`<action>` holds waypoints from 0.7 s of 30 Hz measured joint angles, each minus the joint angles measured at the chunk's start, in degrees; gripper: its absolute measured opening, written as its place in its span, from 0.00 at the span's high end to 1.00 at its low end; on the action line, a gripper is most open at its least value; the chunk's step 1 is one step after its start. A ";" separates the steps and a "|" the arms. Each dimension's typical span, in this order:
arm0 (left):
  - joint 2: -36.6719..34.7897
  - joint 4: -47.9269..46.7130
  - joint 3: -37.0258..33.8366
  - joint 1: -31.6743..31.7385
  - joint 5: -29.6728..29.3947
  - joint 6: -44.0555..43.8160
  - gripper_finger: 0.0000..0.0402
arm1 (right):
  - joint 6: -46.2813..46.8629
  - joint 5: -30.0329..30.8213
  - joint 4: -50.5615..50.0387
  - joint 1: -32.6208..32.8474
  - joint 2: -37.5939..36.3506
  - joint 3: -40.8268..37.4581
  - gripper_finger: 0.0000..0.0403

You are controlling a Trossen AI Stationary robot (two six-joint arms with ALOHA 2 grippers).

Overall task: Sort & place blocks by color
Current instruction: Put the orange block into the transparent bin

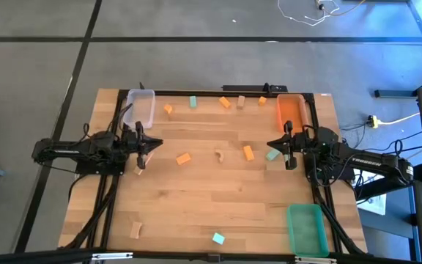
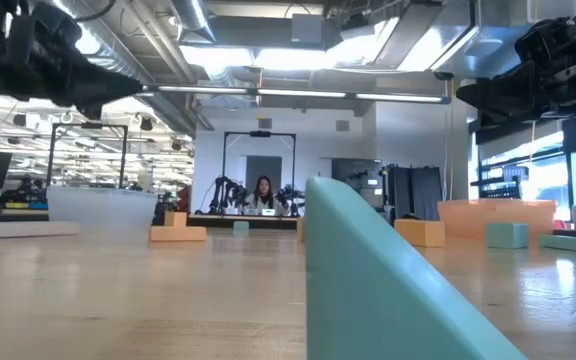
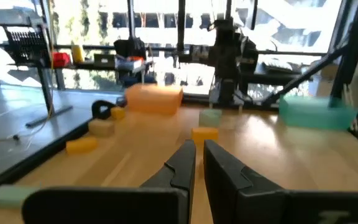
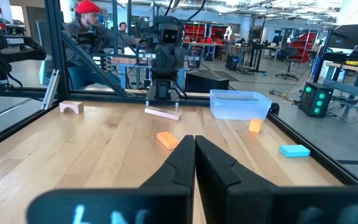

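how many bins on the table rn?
3: a clear bin just beyond the left arm, an orange bin just beyond the right arm, and a green bin at the opposite table corner on the right arm's side. The high view suggests none is hidden.

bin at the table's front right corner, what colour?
Green bin, clearest in the high view.

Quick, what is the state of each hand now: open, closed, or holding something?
Left hand: closed, holding nothing, above the table's left side.
Right hand: closed, holding nothing, above the table's right side.
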 joint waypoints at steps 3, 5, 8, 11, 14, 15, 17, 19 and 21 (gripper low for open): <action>0.04 -1.55 2.13 -0.11 4.57 -0.40 0.94 | 0.00 0.01 0.00 -0.01 -0.01 0.01 0.96; 0.26 -4.19 4.08 -0.11 6.05 -0.42 0.94 | 0.00 0.01 0.01 -0.01 0.02 0.00 0.96; 1.42 -7.94 7.78 -0.11 4.01 -2.24 0.94 | 0.00 0.01 0.01 -0.01 0.02 0.00 0.96; 3.94 -10.59 11.95 -0.11 2.28 -2.92 0.93 | 0.00 0.01 0.01 0.01 0.02 0.00 0.96; 8.25 -14.30 15.92 -0.11 -0.01 -2.98 0.91 | 0.00 0.01 0.01 0.01 0.02 0.01 0.96; 10.16 -15.22 17.34 -0.11 -0.70 -3.03 0.89 | -0.01 0.01 0.01 0.02 0.02 0.01 0.96; 13.85 -17.34 20.00 -0.09 -1.58 -3.44 0.84 | 0.00 0.02 0.00 -0.01 0.02 0.02 0.96; 17.86 -19.22 23.07 -0.09 -2.25 -4.58 0.78 | 0.00 0.01 0.00 0.01 0.02 0.00 0.96; 21.66 -21.15 26.19 -0.07 -2.99 -5.83 0.71 | 0.00 0.01 0.01 0.00 0.02 0.02 0.96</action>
